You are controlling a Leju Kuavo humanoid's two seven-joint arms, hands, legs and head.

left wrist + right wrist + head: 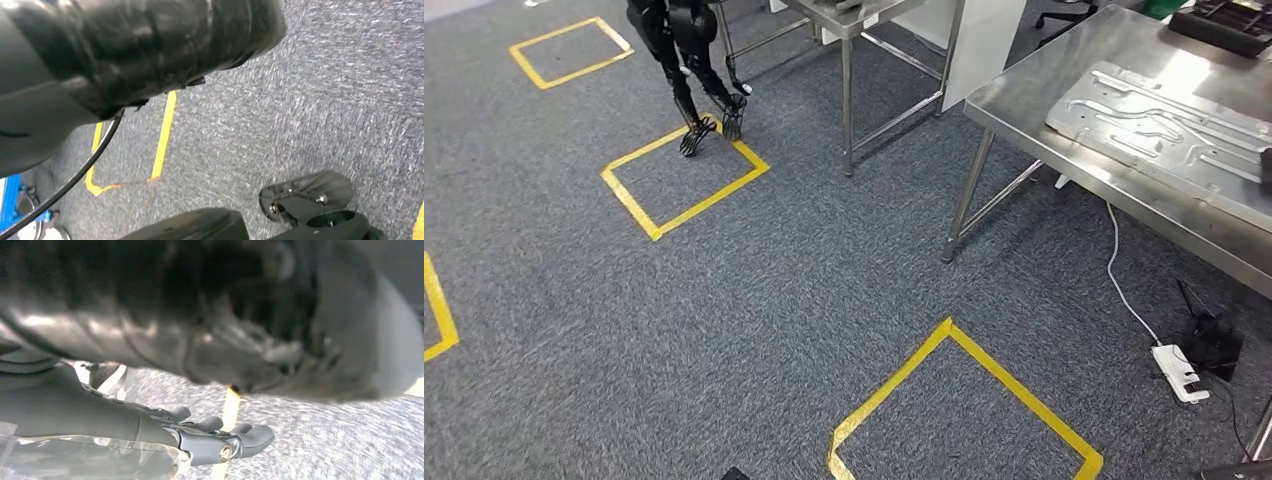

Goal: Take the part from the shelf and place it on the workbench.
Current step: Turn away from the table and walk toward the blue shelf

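Observation:
The steel workbench (1064,95) stands at the right of the head view. A flat grey machined metal plate (1164,120) lies on it. My right hand (220,440) hangs over the grey carpet in the right wrist view, fingers stretched out and slightly apart, with nothing between them. A steel-legged frame table (849,25) stands at the back centre; what lies on top of it is cut off by the picture's edge.
Yellow tape squares mark the carpet, one near my feet (954,400) and one farther left (684,180). A black legged robot (694,60) stands at that far square. A white power strip (1181,372) and cable lie under the workbench. A black tray (1224,25) sits at the bench's far end.

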